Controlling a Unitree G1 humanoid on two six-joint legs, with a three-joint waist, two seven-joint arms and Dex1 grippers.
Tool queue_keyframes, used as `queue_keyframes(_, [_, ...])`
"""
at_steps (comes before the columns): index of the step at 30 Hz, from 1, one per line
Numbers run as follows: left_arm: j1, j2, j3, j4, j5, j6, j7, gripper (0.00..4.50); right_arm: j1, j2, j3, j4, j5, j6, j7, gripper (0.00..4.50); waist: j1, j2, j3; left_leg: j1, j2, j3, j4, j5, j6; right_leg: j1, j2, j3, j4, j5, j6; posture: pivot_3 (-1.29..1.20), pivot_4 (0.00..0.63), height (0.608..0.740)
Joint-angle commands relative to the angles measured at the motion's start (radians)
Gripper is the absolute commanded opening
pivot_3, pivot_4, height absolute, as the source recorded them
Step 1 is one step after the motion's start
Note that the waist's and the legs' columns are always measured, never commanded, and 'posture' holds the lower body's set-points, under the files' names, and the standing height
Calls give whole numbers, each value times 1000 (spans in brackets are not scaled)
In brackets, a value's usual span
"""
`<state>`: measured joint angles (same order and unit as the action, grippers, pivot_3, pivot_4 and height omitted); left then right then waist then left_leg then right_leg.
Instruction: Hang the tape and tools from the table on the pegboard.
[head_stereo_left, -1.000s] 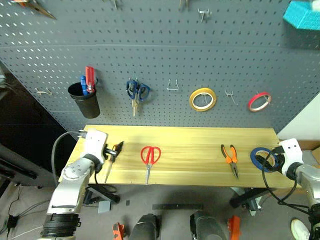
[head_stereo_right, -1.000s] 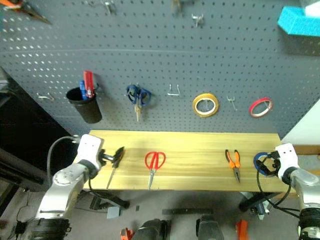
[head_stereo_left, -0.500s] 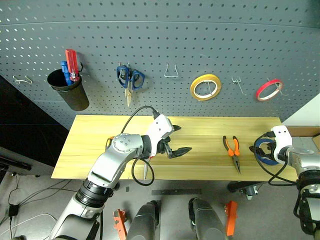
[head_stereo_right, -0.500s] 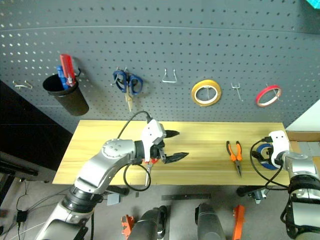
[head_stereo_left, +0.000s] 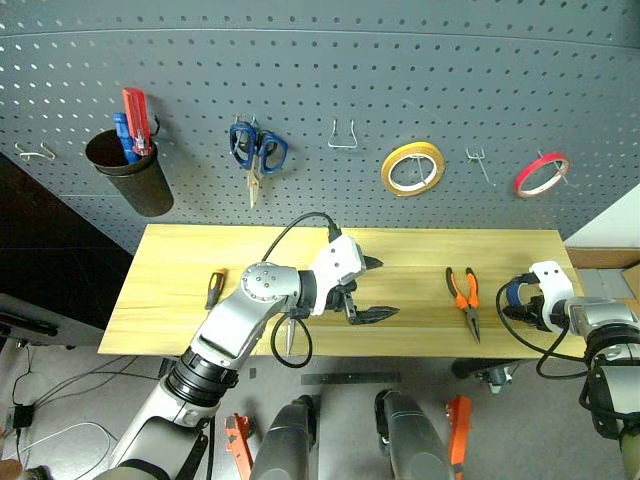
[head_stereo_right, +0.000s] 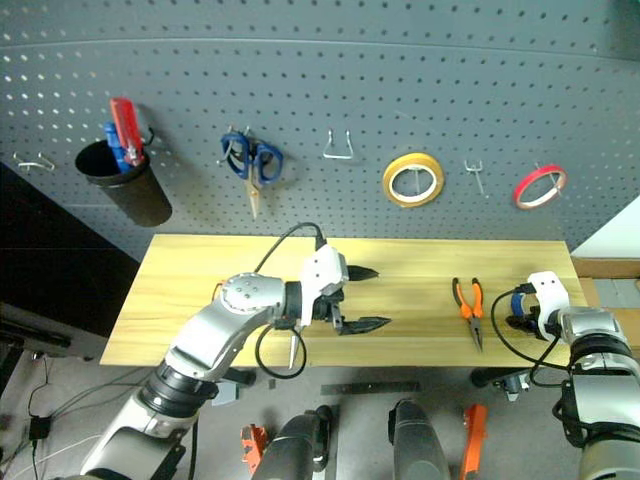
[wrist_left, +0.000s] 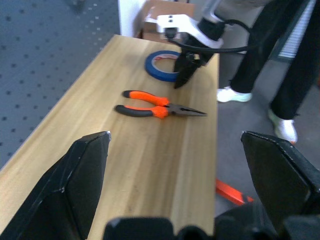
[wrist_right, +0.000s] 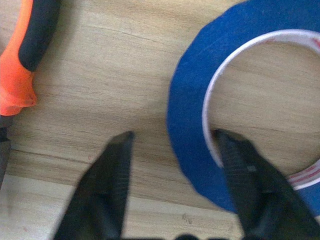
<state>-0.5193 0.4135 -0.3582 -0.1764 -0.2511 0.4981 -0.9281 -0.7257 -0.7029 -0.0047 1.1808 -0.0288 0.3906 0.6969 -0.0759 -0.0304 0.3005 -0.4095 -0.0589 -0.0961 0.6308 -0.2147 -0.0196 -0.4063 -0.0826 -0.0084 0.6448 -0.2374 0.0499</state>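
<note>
Head views: the left fingers (head_stereo_left: 371, 288) stand wide apart over the middle of the desk (head_stereo_left: 180, 260), with the red-handled scissors (head_stereo_left: 290, 335) partly hidden under that arm and the pliers (head_stereo_left: 463, 297) lying between the two grippers. Pegboard (head_stereo_left: 330, 60) behind

Left wrist view: both fingers spread, pliers (wrist_left: 157, 106) and blue tape (wrist_left: 161, 65) ahead of them

Right wrist view: the right fingers (wrist_right: 175, 192) straddle the rim of the blue tape (wrist_right: 187, 135), one fingertip (wrist_right: 240, 165) inside the hole, one outside, still apart
</note>
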Motion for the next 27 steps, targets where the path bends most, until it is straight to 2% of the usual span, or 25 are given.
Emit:
queue_keyframes(1, [0,-8,1,-29,-16,-4,-14,4500,41,-10,31,6,-50,-34,-45,1321,0,-1,0,0,0,0,0,0,0,0,0,0,0,0,0,-124,300,740])
queue_keyframes(3, [3,-11,-3,-32,-13,-10,-13,4500,42,-6,17,-19,-42,-37,-73,616,0,-1,0,0,0,0,1,0,0,0,0,0,0,0,0,-131,294,740])
queue_keyframes(4, [7,-9,-2,-36,-13,-12,-13,4500,42,-1,7,-39,-29,-25,-71,431,0,-1,0,0,0,0,1,0,0,0,0,0,0,0,0,-131,294,740])
queue_keyframes(8, [32,15,11,-65,-19,-36,-31,4500,103,-20,-12,-214,-6,13,-60,419,-4,-1,0,0,0,0,1,0,0,0,0,0,0,0,0,-143,294,740])
queue_keyframes(12, [46,30,27,-83,-19,-61,-38,4500,265,-67,-59,-566,14,87,-66,419,-4,1,1,0,0,-1,0,0,0,-1,0,0,1,0,1,-143,293,740])
queue_keyframes(14, [49,34,35,-90,-8,-87,-26,4500,385,-95,-108,-846,10,124,-95,417,-4,3,1,-2,-1,-3,0,0,0,-3,-1,0,1,0,1,-153,293,740])
queue_keyframes(18, [47,28,60,-94,4,-129,4,4500,595,-63,-221,-1393,-8,267,-186,413,-6,4,0,-7,-1,-6,1,0,0,-8,-2,0,3,0,2,-172,294,740])
queue_keyframes(23, [23,9,91,-68,0,-162,28,4500,729,-11,-159,-1799,-130,269,-301,411,-8,4,0,-8,0,-7,1,0,-1,-9,-1,-1,3,-3,7,-205,298,740])
queue_keyframes(27, [-5,-10,106,-40,-3,-184,41,4500,662,42,-69,-1919,-176,292,-346,411,-12,4,1,-8,0,-5,3,0,0,-9,-1,1,3,-2,9,-216,295,740])
